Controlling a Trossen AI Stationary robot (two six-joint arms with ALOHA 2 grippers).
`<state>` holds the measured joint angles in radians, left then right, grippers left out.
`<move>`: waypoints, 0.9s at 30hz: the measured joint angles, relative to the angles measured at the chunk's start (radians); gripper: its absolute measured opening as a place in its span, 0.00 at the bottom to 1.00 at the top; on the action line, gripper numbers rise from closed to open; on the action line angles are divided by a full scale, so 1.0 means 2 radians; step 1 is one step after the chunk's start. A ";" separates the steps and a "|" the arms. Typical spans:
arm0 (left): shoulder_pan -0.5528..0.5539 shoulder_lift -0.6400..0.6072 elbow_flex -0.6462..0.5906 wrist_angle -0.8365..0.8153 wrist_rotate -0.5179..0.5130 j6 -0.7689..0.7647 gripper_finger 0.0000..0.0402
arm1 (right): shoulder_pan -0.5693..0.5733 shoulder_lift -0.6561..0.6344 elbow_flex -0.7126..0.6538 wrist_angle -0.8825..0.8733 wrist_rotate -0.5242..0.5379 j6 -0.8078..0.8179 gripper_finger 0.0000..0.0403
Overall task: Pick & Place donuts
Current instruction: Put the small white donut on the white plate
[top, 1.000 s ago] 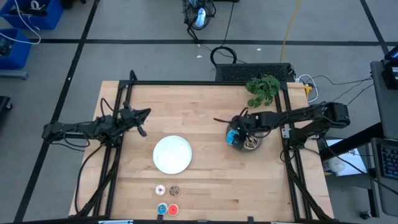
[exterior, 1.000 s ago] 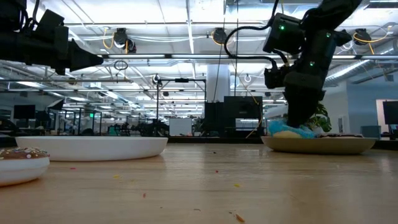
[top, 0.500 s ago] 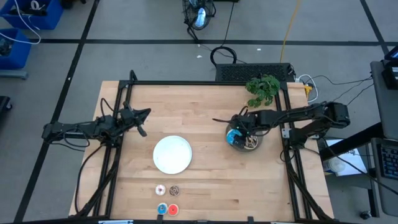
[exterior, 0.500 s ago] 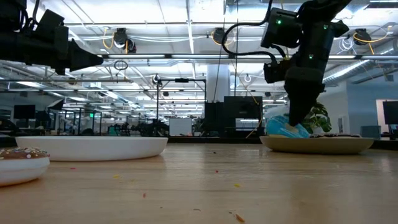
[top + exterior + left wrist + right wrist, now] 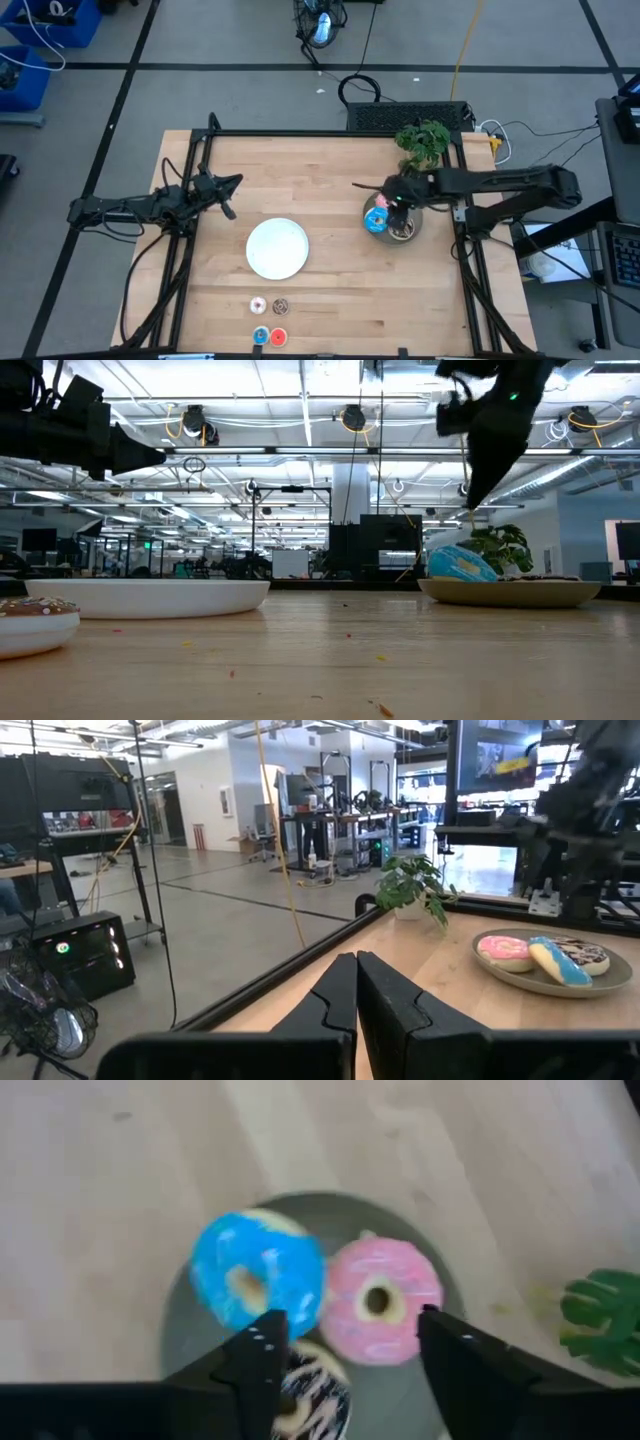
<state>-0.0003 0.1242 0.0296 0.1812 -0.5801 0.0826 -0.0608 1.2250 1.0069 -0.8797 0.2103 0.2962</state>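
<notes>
Grey plate holds blue, pink, brown donuts; right claw released above.

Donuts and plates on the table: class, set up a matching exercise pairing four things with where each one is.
Things:
1. blue donut
2. white plate
3. four tiny donuts
4. right hand

Places:
A. bare, in the middle of the table
B. near the front edge of the table, in a small square
C. on the grey plate, beside the pink donut
D. open, raised above the grey plate

Pairs: 1-C, 2-A, 3-B, 4-D
</notes>
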 joint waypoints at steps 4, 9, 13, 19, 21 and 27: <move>0.000 0.000 0.000 -0.002 0.000 -0.003 0.04 | 0.034 -0.078 -0.038 0.069 0.012 -0.044 0.23; 0.000 0.000 0.000 -0.002 0.000 -0.002 0.04 | 0.037 -0.226 -0.129 0.227 -0.007 -0.092 0.03; 0.000 0.000 0.000 -0.003 0.000 0.008 0.04 | 0.038 -0.322 -0.234 0.390 -0.069 -0.105 0.02; 0.000 0.000 0.000 0.003 0.040 0.009 0.04 | 0.038 -0.371 -0.307 0.414 -0.078 -0.111 0.00; 0.000 0.000 0.000 0.015 0.042 0.009 0.04 | 0.038 -0.379 -0.331 0.452 -0.082 -0.130 0.00; 0.000 0.000 0.000 0.085 0.060 -0.016 0.04 | 0.037 -0.411 -0.386 0.533 -0.081 -0.181 0.00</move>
<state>-0.0010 0.1242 0.0296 0.3513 -0.4606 0.0505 0.0134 0.4030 0.2353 0.1868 0.0479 -0.0658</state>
